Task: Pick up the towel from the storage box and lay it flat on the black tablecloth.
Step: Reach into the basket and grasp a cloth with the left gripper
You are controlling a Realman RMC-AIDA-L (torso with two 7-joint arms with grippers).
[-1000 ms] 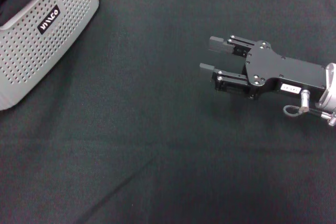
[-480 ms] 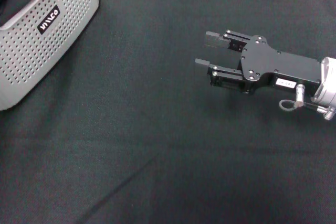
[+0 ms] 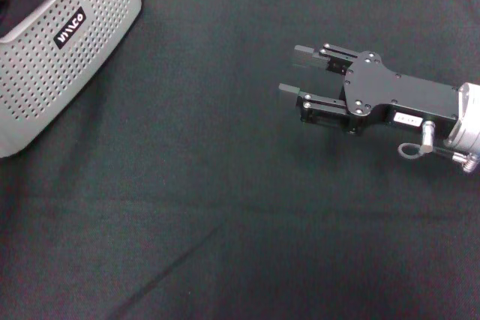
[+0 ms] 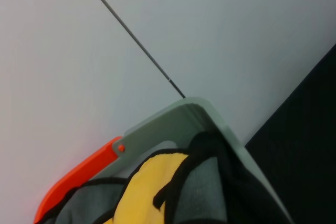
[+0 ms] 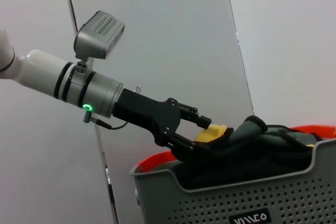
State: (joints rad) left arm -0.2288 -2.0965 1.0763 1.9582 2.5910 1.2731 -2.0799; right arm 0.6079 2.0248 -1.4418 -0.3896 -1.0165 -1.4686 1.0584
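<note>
Nothing much shifts since half a second ago: right pincer point(image 3: 294, 73) hangs over the black tablecloth point(image 3: 225, 207), fingers parted, empty. Left pincer point(image 5: 195, 136) sits in the heap at the storage box point(image 5: 236, 198) rim; its grip I cannot tell. The towel point(image 5: 273, 140) lies heaped just beyond it, tangled with yellow cloth point(image 4: 142, 192). Risk: black edging snags, the yellow piece lifts too. An orange rim point(image 4: 73, 177) lies behind.

Head view looks down, wrist views close, all sharing storage box point(image 3: 52, 50)
</note>
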